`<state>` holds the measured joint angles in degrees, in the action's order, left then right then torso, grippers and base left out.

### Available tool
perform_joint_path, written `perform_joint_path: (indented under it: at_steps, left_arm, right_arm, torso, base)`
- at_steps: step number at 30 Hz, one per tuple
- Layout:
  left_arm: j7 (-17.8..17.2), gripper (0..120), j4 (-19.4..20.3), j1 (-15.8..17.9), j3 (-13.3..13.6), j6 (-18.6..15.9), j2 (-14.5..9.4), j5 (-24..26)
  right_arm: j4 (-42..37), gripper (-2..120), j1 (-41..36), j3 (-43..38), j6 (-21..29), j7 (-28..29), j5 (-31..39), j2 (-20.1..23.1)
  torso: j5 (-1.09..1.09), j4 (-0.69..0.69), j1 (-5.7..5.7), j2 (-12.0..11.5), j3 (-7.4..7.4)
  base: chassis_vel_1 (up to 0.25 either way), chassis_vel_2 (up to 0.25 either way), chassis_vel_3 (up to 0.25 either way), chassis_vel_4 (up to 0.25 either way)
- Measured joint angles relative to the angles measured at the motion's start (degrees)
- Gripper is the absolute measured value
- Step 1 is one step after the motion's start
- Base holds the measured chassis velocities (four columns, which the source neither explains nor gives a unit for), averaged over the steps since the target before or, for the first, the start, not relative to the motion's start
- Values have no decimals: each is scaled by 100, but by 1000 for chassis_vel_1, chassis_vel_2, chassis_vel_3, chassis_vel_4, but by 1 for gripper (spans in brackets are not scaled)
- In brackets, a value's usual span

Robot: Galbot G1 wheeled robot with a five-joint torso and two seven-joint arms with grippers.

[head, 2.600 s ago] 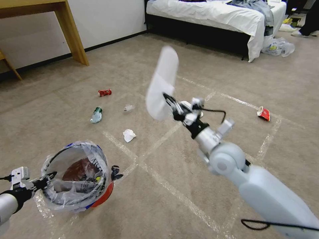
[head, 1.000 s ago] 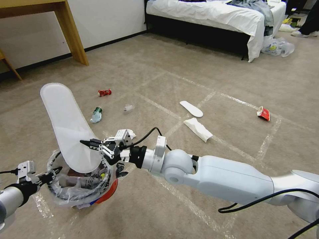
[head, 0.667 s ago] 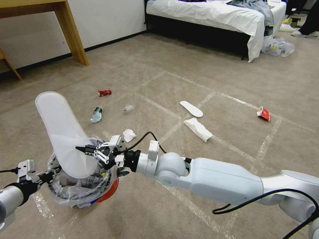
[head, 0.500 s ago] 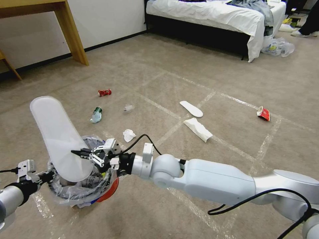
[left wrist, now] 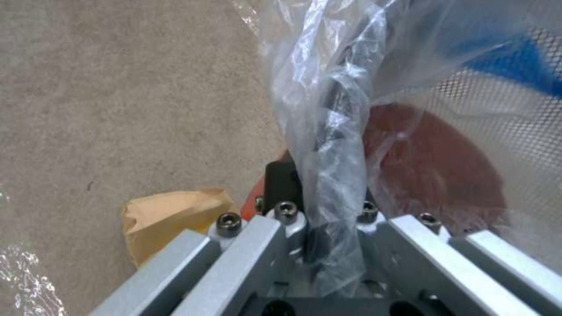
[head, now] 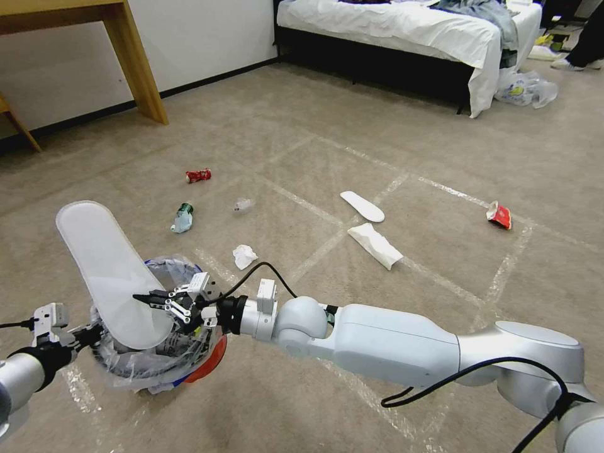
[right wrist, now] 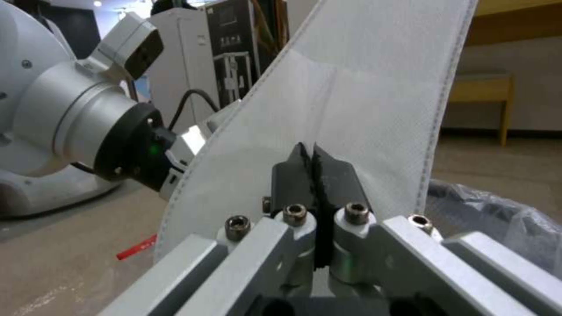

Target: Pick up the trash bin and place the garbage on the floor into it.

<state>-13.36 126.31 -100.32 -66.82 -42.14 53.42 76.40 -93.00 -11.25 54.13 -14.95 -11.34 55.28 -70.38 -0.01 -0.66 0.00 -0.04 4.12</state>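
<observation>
Our right gripper (head: pixel 139 298) has its jaws pressed together on the lower end of a white slipper (head: pixel 104 270), pinching the fabric; in the right wrist view the black pads meet on the slipper (right wrist: pixel 375 109) with no gap. The slipper stands tilted, its lower end over the mouth of the trash bin (head: pixel 160 352) and its rounded end leaning up toward our left.

Our left gripper (head: pixel 94 332) holds the bin's near-left rim; in the left wrist view its jaws are pinched on the crinkled clear liner (left wrist: pixel 333 145) at the rim, with the red bin wall (left wrist: pixel 433 162) just beside and a brown paper bag (left wrist: pixel 170 217) on the floor (left wrist: pixel 117 87) below.

Farther out on the carpet lie a crumpled tissue (head: pixel 244 256), a bluish bottle (head: pixel 182 218), a red can (head: pixel 198 175), a second slipper (head: pixel 362 206), a white wrapper (head: pixel 375 245) and a red wrapper (head: pixel 499 215).
</observation>
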Motion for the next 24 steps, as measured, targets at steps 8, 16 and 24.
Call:
perform_joint_path:
  at_steps: [8, 16, 24]
  left_arm:
    - [10, 1, 23, -17, 1, 0, 25, -1]
    - [14, 1, 7, -12, -7, 0, 13, 0]
    - [14, 1, -13, 14, 14, 0, 15, 0]
  right_arm:
    - [247, 0, -5, 4, -94, -99, -112, -35]
    - [342, 0, -41, 46, -146, -153, -225, -32]
    - [382, 0, -68, 75, -155, -155, -295, -18]
  torso:
    - [0, 0, 0, 0, 0]
    - [0, 0, 0, 0, 0]
    - [0, 0, 0, 0, 0]
  base:
    - [0, 0, 0, 0]
    - [0, 0, 0, 0]
    - [0, 0, 0, 0]
